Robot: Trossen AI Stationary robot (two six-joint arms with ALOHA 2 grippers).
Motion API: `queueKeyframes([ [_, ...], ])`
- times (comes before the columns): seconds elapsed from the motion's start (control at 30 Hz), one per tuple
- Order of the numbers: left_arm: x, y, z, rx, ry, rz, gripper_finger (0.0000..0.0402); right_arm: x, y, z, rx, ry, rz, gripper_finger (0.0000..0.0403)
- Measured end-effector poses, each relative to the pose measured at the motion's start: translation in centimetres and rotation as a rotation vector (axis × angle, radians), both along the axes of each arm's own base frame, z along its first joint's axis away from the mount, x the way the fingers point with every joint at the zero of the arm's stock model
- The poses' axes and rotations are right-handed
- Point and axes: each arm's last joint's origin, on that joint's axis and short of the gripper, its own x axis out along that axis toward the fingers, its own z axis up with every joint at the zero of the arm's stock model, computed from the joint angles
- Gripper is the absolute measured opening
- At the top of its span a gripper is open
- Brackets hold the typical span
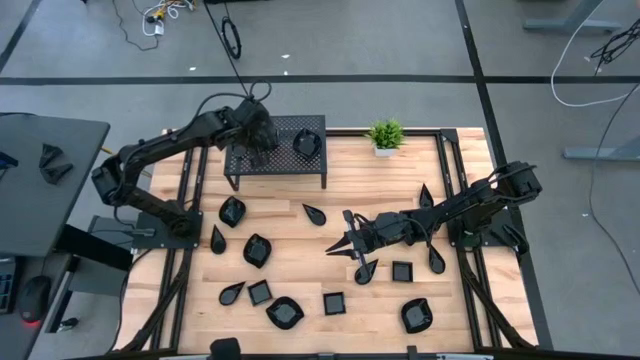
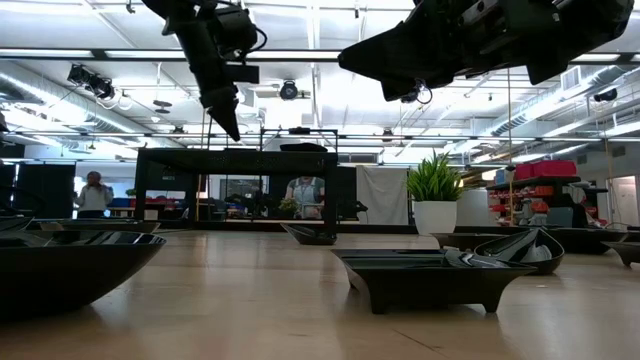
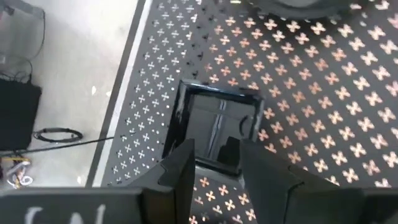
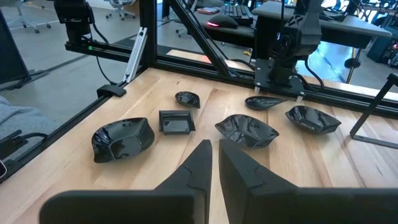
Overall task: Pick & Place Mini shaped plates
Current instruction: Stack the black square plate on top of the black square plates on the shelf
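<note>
- The left pincer (image 1: 252,128) hangs over the perforated rack (image 1: 277,170) in the upper middle of the high view; its jaws stand apart astride a small square plate (image 3: 214,127) that lies flat on the rack top, with nothing in its grip.
- A blob-shaped plate (image 1: 307,144) sits on the same rack, toward its right end.
- The right pincer (image 1: 340,243) hovers over the middle of the tabletop (image 1: 360,185) with its jaws narrow and empty.
- The remaining mini plates (image 1: 257,249) are scattered across the lower half of the high view: squares, teardrops and rounded blobs.
- Judging by the gloss, these dishes are stiff, light and slippery, possibly brittle; the raised rim is the likely hold, one finger inside and one outside.
- The tabletop is pale wood planking inside a black frame, with a potted plant (image 1: 385,136) at its upper edge.
- Beyond it lies grey floor with loose cables; the low view shows an open workshop with people far off.
</note>
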Motion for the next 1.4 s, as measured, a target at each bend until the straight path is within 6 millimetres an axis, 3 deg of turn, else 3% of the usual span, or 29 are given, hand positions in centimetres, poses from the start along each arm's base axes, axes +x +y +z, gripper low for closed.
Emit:
queueKeyframes([
  [0.13,0.0,0.6,-0.4,-0.01,-0.004,0.026,0.0115,0.0,0.0,0.0,0.0,0.0,0.0,0.0032],
  [0.43,1.0,1.8,-1.9,-0.071,-0.045,0.009,0.0007,0.0,0.0,0.0,0.0,-0.001,0.0,0.0032],
  [0.73,1.8,2.3,-3.1,-0.083,-0.023,0.009,0.0005,0.0,0.0,0.0,0.0,-0.001,0.0,0.0032],
  [1.4,1.4,1.1,-1.9,-0.113,-0.08,0.048,0.0012,0.0,0.0,0.0,0.0,-0.001,-0.001,0.0032],
])
